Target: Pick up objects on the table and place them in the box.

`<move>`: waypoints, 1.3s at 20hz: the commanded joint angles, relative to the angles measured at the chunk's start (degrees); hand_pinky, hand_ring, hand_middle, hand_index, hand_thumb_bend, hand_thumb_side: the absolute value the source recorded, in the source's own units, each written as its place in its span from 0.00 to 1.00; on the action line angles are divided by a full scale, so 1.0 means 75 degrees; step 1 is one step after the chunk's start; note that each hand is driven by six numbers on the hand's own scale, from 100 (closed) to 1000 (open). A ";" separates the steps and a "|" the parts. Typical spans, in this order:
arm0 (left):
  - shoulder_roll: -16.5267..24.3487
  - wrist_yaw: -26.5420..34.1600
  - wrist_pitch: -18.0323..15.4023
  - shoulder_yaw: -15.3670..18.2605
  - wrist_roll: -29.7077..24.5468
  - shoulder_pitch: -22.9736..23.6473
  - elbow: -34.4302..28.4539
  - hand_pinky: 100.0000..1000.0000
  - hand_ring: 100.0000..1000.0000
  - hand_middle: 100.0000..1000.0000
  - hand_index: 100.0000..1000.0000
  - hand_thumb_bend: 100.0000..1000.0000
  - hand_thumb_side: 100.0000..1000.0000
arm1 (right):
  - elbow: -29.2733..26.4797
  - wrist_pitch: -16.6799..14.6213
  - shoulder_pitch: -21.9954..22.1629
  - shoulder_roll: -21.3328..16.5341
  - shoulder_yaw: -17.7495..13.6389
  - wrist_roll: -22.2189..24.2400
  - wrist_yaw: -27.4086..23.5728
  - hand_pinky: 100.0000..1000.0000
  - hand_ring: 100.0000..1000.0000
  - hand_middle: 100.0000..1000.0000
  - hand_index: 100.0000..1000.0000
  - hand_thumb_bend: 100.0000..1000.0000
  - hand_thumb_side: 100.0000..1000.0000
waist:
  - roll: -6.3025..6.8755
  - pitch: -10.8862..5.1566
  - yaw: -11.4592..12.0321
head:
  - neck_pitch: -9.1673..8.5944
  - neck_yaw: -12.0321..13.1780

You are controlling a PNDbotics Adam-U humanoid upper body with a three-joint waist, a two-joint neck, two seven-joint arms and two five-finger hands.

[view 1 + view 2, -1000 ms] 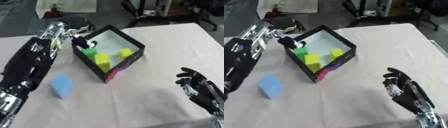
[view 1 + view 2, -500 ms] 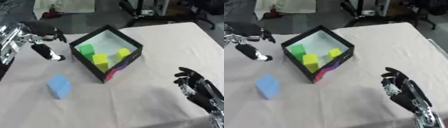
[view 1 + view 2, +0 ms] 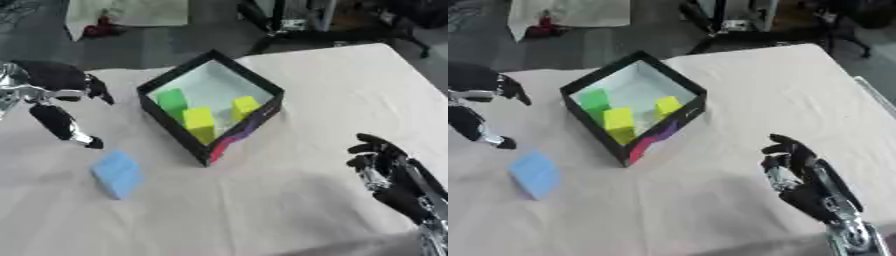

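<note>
The left robot hand (image 3: 52, 102) hovers spread wide and empty; the light blue foam block (image 3: 116, 174) lies on the table (image 3: 289, 210) just below it, the black open box (image 3: 210, 105) beside.

The right robot hand (image 3: 802, 172) rests relaxed.

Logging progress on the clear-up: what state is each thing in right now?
Box: open-topped, standing on the table.
Green block: inside the box.
Two yellow blocks: inside the box.
Blue block: on the table, outside the box.
Left hand: open, holding nothing.
Right hand: open, idle.
</note>
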 commanded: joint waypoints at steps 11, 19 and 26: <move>0.0749 0.1612 -0.1212 -0.0476 -0.2035 -0.0071 -0.1042 0.81 0.81 0.89 0.96 0.68 0.60 | -0.0045 0.0002 0.0011 -0.0217 -0.0098 -0.0071 0.0057 0.81 0.62 0.66 0.88 0.00 0.35 | 0.0152 -0.0207 0.0036 | -0.0015 -0.0101; 0.0816 0.1928 -0.0991 -0.0684 -0.2040 0.0018 -0.1850 0.82 0.84 0.92 0.97 0.65 0.58 | -0.0040 -0.0004 0.0003 -0.0230 -0.0086 -0.0056 0.0062 0.81 0.62 0.66 0.88 0.00 0.34 | 0.0158 -0.0204 0.0017 | -0.0015 -0.0101; 0.0696 0.1529 -0.1106 -0.0614 -0.2040 0.0120 -0.1694 0.82 0.84 0.93 0.97 0.64 0.56 | -0.0035 -0.0005 -0.0002 -0.0228 -0.0081 -0.0047 0.0058 0.81 0.62 0.66 0.88 0.00 0.34 | 0.0149 -0.0198 0.0005 | -0.0015 -0.0127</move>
